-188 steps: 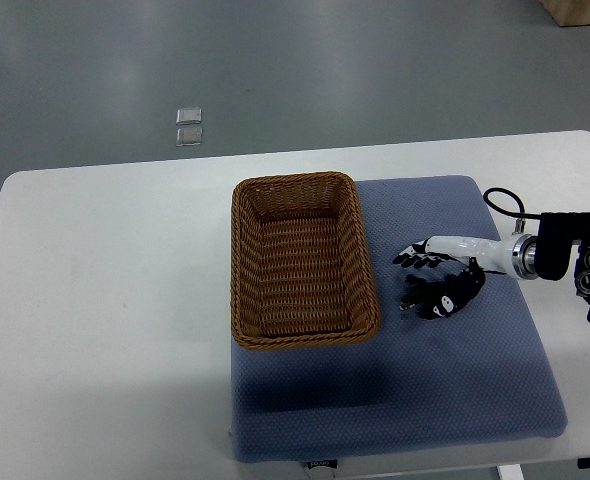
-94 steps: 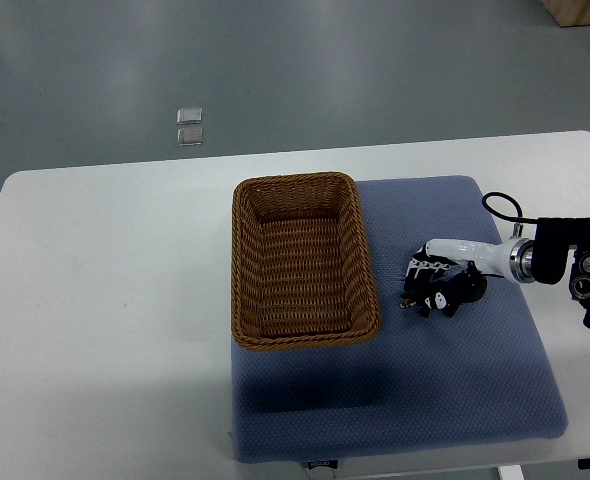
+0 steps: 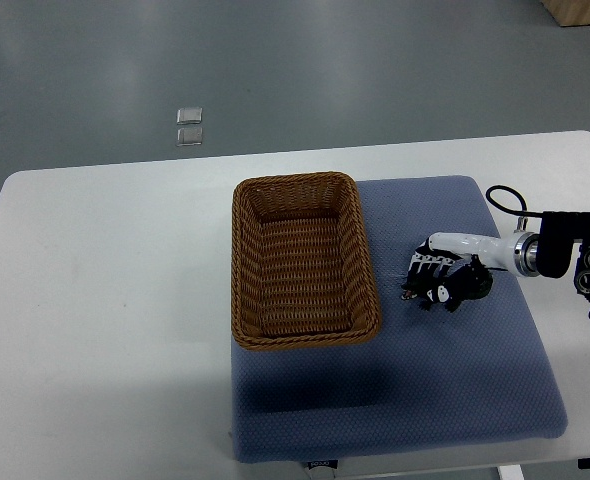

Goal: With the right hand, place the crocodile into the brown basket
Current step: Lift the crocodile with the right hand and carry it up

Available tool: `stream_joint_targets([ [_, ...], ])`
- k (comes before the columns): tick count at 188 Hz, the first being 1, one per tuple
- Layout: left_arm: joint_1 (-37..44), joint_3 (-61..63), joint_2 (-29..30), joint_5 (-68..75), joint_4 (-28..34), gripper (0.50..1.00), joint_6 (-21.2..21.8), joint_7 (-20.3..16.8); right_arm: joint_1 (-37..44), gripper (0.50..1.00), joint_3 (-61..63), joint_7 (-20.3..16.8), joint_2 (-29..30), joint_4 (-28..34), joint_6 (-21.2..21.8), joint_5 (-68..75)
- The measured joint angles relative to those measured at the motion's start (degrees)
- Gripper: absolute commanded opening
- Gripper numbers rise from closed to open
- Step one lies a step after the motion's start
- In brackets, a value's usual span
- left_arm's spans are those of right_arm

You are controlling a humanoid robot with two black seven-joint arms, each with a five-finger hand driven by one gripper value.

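Just right of the brown basket (image 3: 243, 270), right robot hand (image 3: 438, 271) with fingers curled onto the small dark crocodile (image 3: 457, 290). Oblong woven wicker on a dimpled blue-grey mat (image 3: 425, 400).

Even, bright overhead light; the white tabletop (image 3: 105, 300) shows mild glare, the brown wicker basket (image 3: 305, 260) casts a soft shadow, and focus is sharp.

The crocodile (image 3: 463, 288) is mostly buried under the right hand (image 3: 439, 266), dark on dark, so its outline is lost. The right arm runs off the right edge. The bench's (image 3: 105, 300) near side is cut off below. A wooden object (image 3: 580, 10) is clipped at the far right corner. Two small squares (image 3: 189, 126) on the floor are too small to identify.
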Motion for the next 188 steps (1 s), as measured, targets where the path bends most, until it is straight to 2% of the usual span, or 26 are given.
stream_joint_targets([
  [95,-0.02,0.09,0.0,0.0,-0.06,1.0,0.0,0.04,6.35,0.5,1.11,0.09,-5.89,1.44,2.38,0.66],
  [147,-0.02,0.26,0.0,0.0,-0.1,1.0,0.0,0.04,14.6,0.5,1.11,0.1,-7.85,1.49,4.18,1.68],
  [188,-0.03,0.27,0.0,0.0,-0.1,1.0,0.0,0.01,22.34,0.5,0.37,0.03,-6.52,0.46,5.25,2.86],
])
